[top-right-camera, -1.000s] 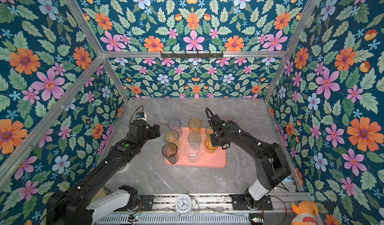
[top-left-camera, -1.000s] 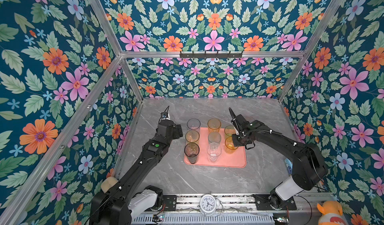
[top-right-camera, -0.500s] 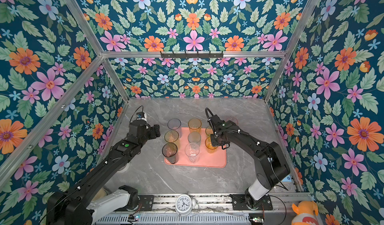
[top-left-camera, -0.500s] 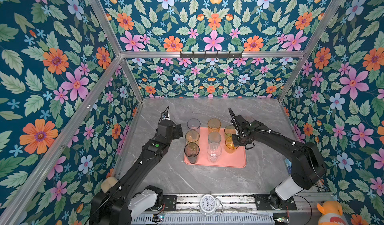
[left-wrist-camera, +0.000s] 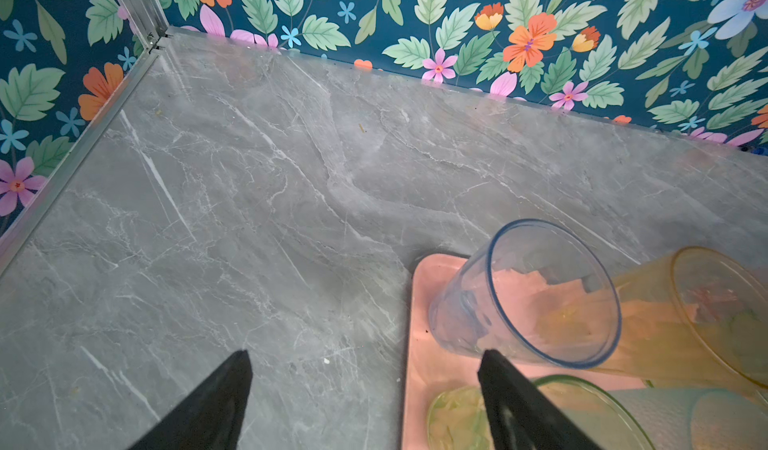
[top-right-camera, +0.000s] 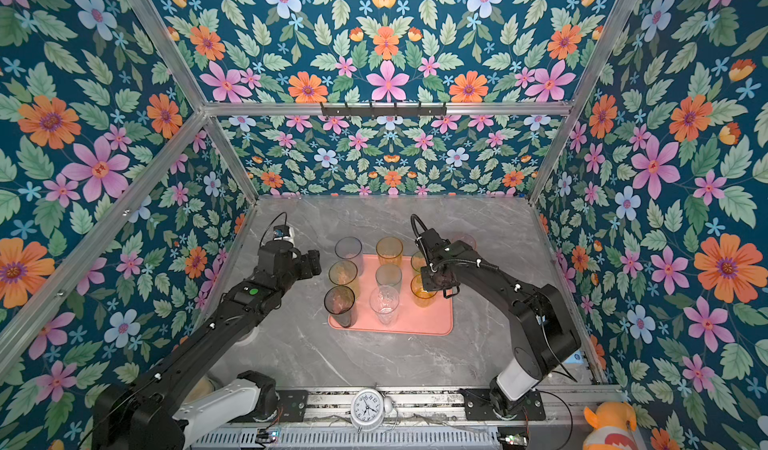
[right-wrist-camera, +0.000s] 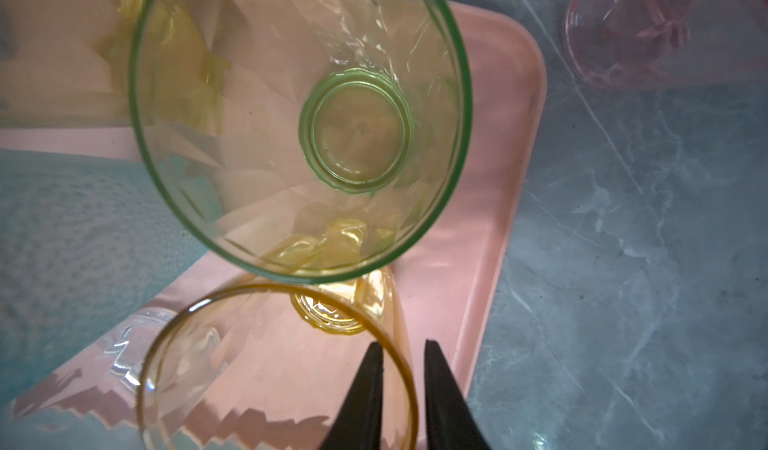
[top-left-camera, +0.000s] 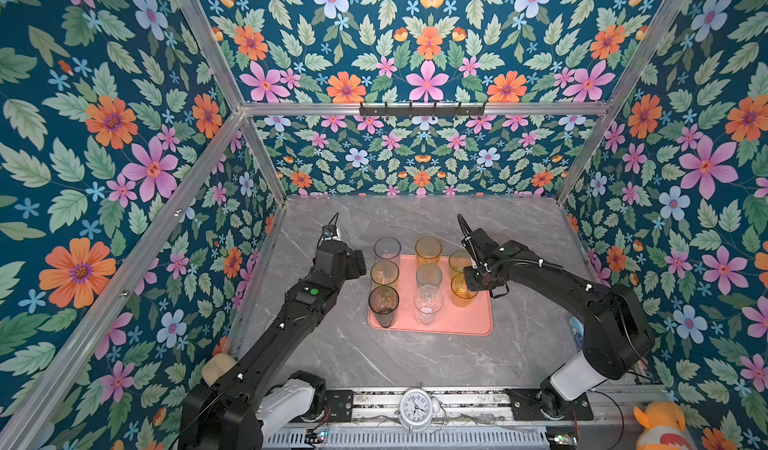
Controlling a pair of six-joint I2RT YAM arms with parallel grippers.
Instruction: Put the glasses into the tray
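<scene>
The salmon tray [top-left-camera: 465, 323] sat mid-way on the grey marbled counter [top-left-camera: 395, 360] with eight tumblers [top-left-camera: 428, 304] standing on it. The ninth, the pink glass [right-wrist-camera: 665, 32], was on the counter just off the tray's far right corner. The short amber glass [right-wrist-camera: 270, 364] stood in the tray's right-hand column, just beside the green glass [right-wrist-camera: 357, 132]. The right pincer [right-wrist-camera: 401, 346] straddled its rim, one finger inside and one outside, jaws a narrow way apart and seemingly not pinching. Judged step: letting go. Best done by opening a little wider, then rising straight up, so neither finger drags the rim or knocks the green neighbour. The left pincer [left-wrist-camera: 365, 351] hung wide open and empty at the tray's left edge, near the pale blue glass [left-wrist-camera: 528, 294]. Room: flowered teal walls [top-left-camera: 124, 136] on aluminium framing [top-left-camera: 415, 109]; counter glossy, white-veined; white alarm clock [top-left-camera: 417, 404] at the front rail.
</scene>
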